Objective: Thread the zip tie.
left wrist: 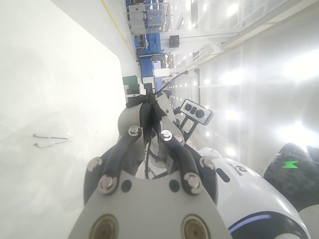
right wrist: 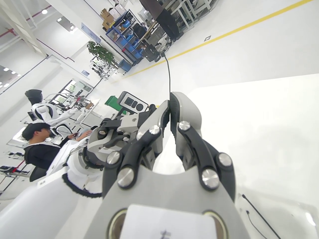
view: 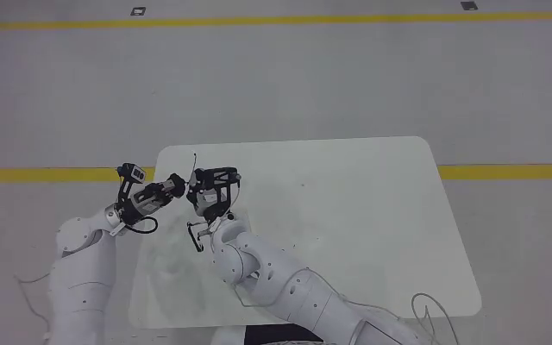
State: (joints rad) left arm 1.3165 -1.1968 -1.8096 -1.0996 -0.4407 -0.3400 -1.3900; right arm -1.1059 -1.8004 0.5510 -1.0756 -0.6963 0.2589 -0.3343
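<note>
Right gripper (right wrist: 170, 101): fingers are pressed together on the zip tie (right wrist: 169, 75). Its thin black strap stands upright out of the fingertips, with the head at the top end.

Left gripper (left wrist: 149, 99): fingers are drawn together, tip to tip against the right gripper. They appear to pinch the same strap, but the contact point is partly hidden.

Position: in the top view both grippers meet left of centre, raised above the upper left corner of the table (view: 362, 216). The left arm enters from the lower left of the frame, the right arm from the bottom centre.

Loose straps (left wrist: 49, 140) lie flat on the white surface close to the grippers.

Clearance: the table's far edge and rounded left corner are near the grippers. The centre and right of the tabletop form an open white surface running to its right edge.

Beyond the far edge lies grey floor with a yellow line (view: 492, 172).
</note>
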